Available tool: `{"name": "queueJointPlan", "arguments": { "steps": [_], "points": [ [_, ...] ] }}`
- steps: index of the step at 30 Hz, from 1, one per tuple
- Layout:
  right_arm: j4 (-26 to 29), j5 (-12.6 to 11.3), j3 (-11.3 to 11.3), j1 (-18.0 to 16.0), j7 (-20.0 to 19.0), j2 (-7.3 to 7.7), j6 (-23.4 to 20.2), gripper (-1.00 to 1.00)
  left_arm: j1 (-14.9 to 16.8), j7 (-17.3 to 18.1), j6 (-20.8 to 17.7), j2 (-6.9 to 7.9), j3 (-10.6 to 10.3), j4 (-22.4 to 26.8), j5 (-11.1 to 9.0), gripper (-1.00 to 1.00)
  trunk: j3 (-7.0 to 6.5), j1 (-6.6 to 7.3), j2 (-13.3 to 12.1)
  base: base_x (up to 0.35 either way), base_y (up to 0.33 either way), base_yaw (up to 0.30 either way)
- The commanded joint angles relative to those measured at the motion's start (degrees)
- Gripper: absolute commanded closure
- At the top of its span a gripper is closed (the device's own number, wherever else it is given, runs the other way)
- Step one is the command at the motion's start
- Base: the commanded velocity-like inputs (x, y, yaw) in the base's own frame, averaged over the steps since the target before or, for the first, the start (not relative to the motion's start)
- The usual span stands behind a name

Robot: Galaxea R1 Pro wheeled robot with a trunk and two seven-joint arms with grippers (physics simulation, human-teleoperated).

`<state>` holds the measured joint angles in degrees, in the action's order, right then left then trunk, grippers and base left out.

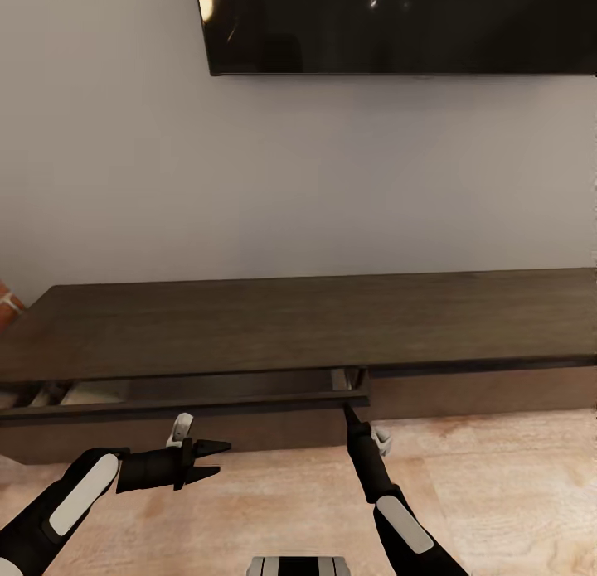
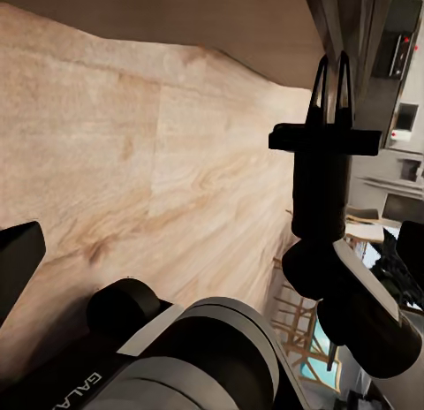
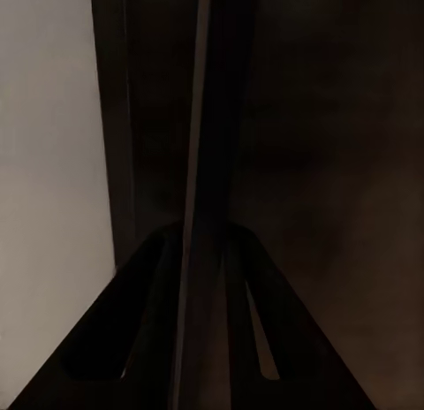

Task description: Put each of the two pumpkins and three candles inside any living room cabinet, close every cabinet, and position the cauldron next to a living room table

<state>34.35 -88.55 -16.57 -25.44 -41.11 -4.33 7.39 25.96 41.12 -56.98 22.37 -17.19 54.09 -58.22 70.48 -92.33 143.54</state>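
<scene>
- the long dark-brown cabinet (image 1: 315, 327) runs along the wall under a black tv (image 1: 398, 25); its left drawer front (image 1: 182, 404) stands pulled out a little, pale inside showing.
- the right gripper (image 1: 349, 412) is at that front's right end, jaws pinched on its top edge.
- the left gripper (image 1: 217, 459) hovers over the wood floor (image 1: 497, 493) before the cabinet, jaws parted, holding nothing.

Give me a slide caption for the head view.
Right tool at the corner of the partly pulled-out drawer front of the cabinet.
</scene>
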Motion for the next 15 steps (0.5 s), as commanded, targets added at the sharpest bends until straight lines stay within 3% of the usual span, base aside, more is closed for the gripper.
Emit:
{"name": "queueJointPlan", "arguments": {
  "steps": [1,15],
  "points": [
    [0.01,-0.13,-0.65,-0.05,-0.63,0.02,0.43,1.00,0.05,0.19,-0.15,0.04,-0.12,-0.03,-0.05,-1.00,0.04,0.04,0.02,-0.212,0.000,0.000],
    [0.01,-0.13,-0.65,-0.05,-0.72,0.02,0.43,1.00,0.05,0.19,-0.16,0.04,-0.12,-0.03,-0.05,-1.00,0.04,0.04,0.02,-0.179,0.000,0.000]
  ]
}}
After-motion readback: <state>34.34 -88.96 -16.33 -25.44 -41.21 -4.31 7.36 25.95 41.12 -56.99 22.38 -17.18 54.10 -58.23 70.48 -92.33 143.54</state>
